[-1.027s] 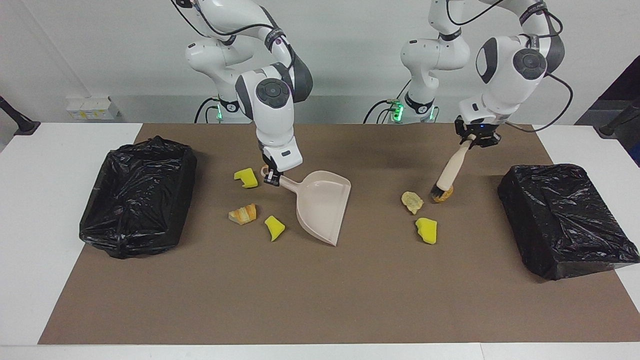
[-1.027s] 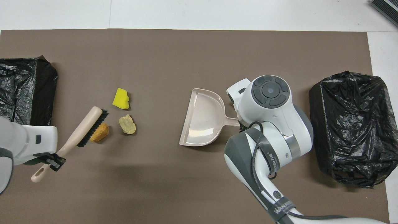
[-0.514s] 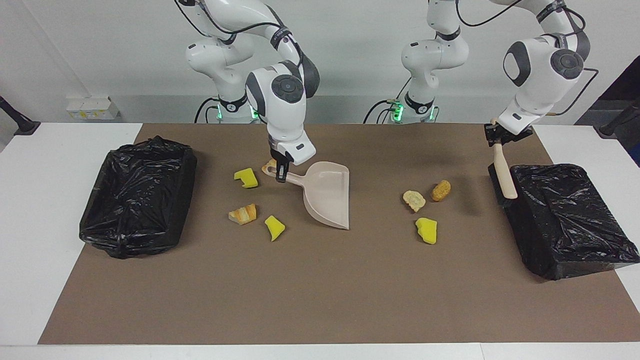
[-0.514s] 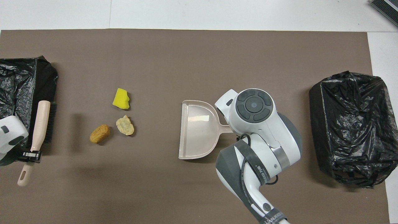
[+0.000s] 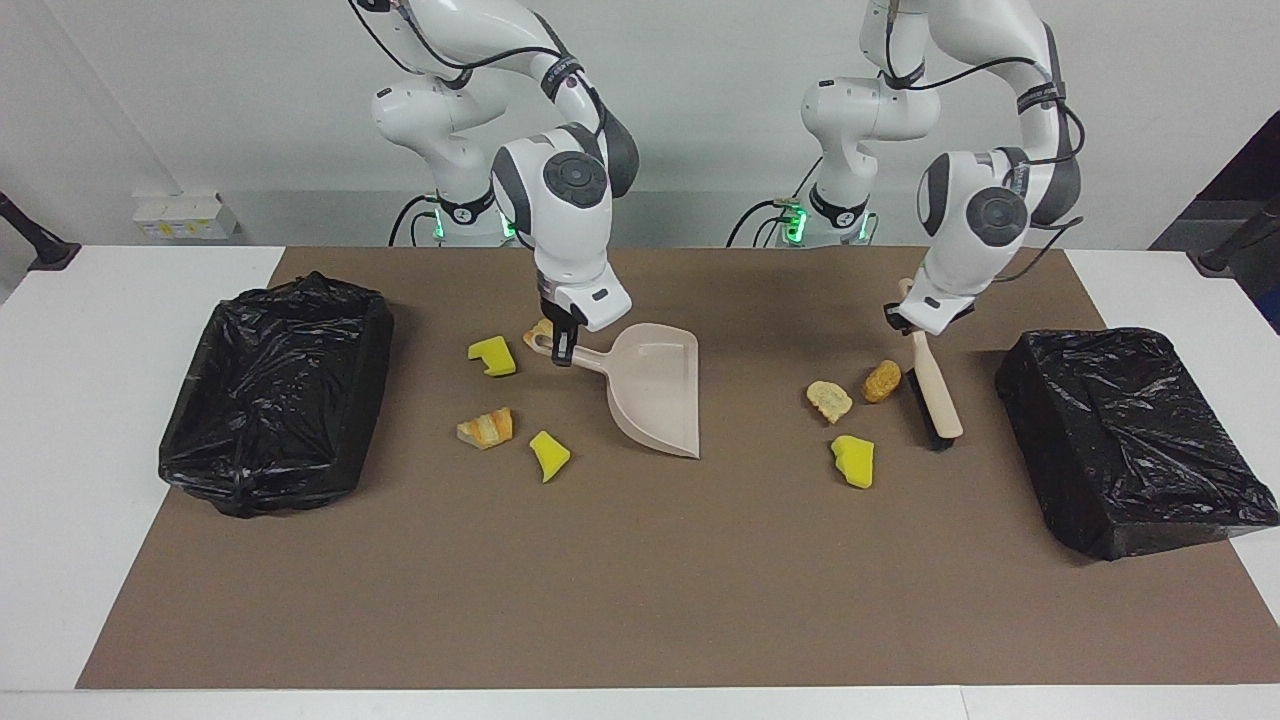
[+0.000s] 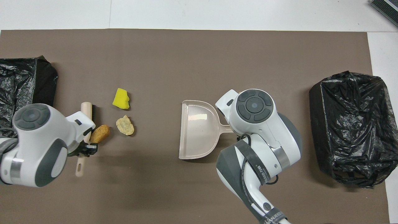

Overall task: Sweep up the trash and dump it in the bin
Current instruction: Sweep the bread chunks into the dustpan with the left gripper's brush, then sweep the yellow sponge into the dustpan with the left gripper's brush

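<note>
Just beside my left gripper (image 5: 912,322), clenched on the brush (image 5: 935,395), I see three scraps (image 5: 848,415) lying toward the dustpan (image 5: 655,395) my right gripper (image 5: 562,350) grips, the brush's long axis crosswise to that sweep.

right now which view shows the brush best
The facing view: the brush shows whole there, handle shut in the left gripper, its head beside the brown bread piece. In the overhead view the left arm covers most of the brush; only its two ends stick out.
</note>
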